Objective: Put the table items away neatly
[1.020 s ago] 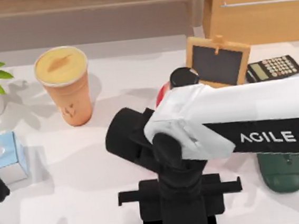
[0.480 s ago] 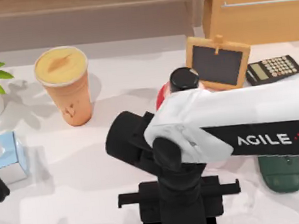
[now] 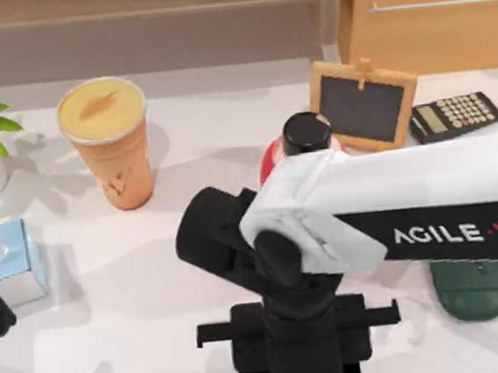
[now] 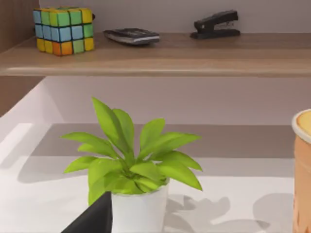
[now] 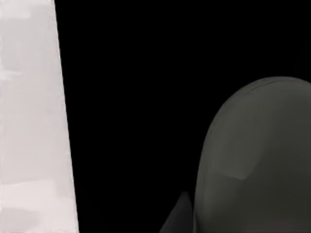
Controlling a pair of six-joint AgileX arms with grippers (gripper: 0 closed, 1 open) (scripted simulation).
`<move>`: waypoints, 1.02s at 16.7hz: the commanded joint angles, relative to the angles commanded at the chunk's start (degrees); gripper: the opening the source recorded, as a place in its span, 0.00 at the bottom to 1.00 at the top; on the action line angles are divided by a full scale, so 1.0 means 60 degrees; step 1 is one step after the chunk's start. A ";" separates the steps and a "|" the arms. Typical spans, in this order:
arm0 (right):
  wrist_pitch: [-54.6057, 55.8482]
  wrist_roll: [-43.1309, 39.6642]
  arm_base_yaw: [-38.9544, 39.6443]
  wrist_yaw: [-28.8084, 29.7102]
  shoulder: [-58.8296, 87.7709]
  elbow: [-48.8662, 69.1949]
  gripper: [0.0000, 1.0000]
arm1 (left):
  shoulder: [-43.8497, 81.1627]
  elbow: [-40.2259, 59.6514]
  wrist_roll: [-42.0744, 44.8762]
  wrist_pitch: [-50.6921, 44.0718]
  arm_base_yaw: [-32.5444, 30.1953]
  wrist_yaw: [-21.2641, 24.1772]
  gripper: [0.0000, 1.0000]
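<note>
Mouse (image 5: 257,160) lies just beside right tool (grey, oval).

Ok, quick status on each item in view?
Orange cup: upright, full, untouched.
Dark mouse: flat on the table, partly under the right arm.
Blue box: upright, beside the parked left arm.
Chalkboard: standing, blank.
Plant: upright in its pot.
</note>
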 joint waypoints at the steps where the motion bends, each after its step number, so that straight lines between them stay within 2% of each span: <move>1: 0.0000 0.0000 0.0000 0.0000 0.0000 0.0000 0.38 | 0.0000 0.0000 0.0000 0.0000 0.0000 0.0000 1.00; 9: 0.0000 0.0000 0.0000 0.0000 0.0000 0.0000 0.98 | 0.0000 0.0000 0.0000 0.0000 0.0000 0.0000 1.00; 17: 0.0000 0.0000 0.0000 0.0000 0.0000 0.0000 1.00 | 0.0000 0.0000 0.0000 0.0000 0.0000 0.0000 1.00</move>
